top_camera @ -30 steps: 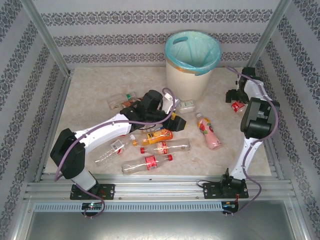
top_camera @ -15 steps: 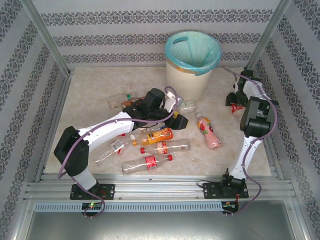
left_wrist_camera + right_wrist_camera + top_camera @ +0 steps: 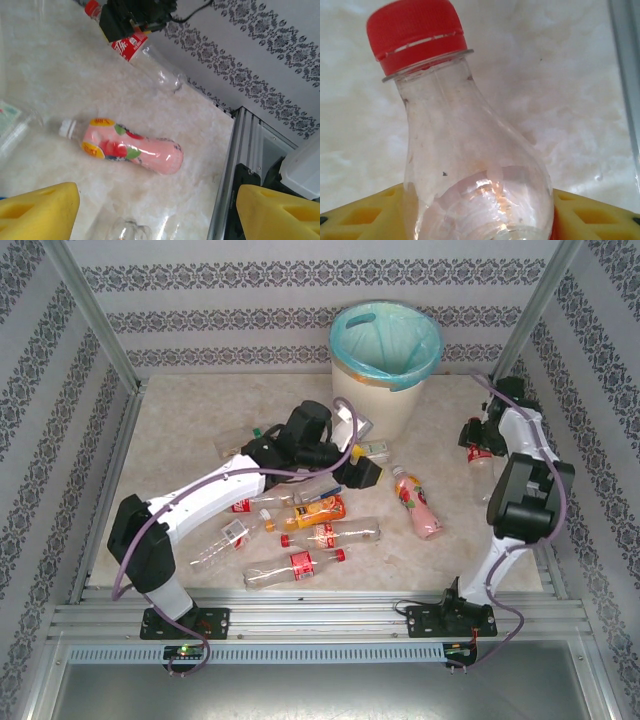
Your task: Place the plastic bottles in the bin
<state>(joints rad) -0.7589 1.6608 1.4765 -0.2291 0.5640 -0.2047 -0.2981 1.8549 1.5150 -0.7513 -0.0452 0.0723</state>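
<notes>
— Bottles nearest the bases, seen from above?
— One red-labelled bottle lies at 6 o'clock on the table. A second red-labelled bottle is just beyond it, and an orange bottle beyond that.

— And the left gripper?
— It hangs near the middle of the dial, over the heap. Its wrist camera adds what the top view hides: the yellow fingers are spread wide with nothing between them. The pink bottle lies on its side below, at 4 o'clock on the table.

— The right gripper?
— At 2 to 3 o'clock, near the right rail. From above its load is little more than a red label. Its wrist camera shows a clear red-capped bottle pinched between both yellow pads, neck pointing ahead. The left wrist view catches it side-on, tilted. I cannot tell whether it is off the table.

— The bin?
— Farthest out, at 12 to 1 o'clock, upright by the far wall, with a teal bag over its rim. A green-labelled item lies just beside its foot.
</notes>
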